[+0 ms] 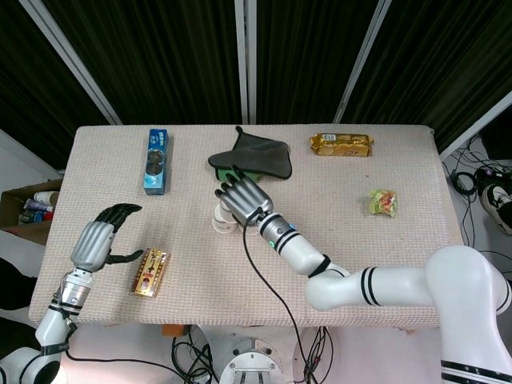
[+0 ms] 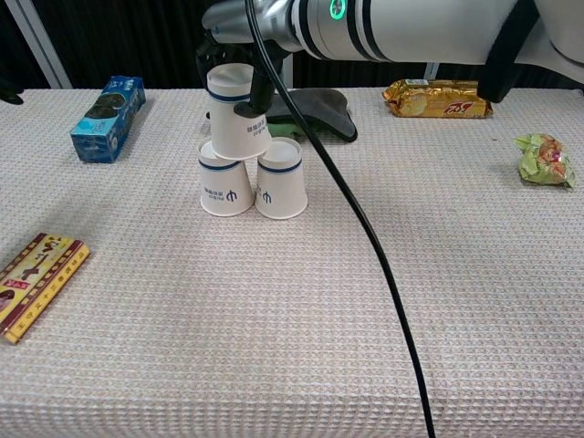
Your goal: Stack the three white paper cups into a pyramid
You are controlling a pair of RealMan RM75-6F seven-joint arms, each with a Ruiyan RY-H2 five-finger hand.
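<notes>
3 white paper cups w/ blue bands, upside down mid-bench: left base cup (image 2: 224,188) and right base cup (image 2: 281,190) touching; top cup (image 2: 237,123) tilted over the left one, clamped by right robot hand (image 1: 243,198). Left robot hand (image 1: 102,240) fingers apart, holding nothing, near 1 brown snack box (image 2: 35,282). Behind: 1 dark cloth (image 2: 319,107), 1 blue box (image 2: 109,118). Black cable (image 2: 365,237) crosses in front.

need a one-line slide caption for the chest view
Right hand holds the top cup over two upturned base cups, offset toward the left one.
</notes>
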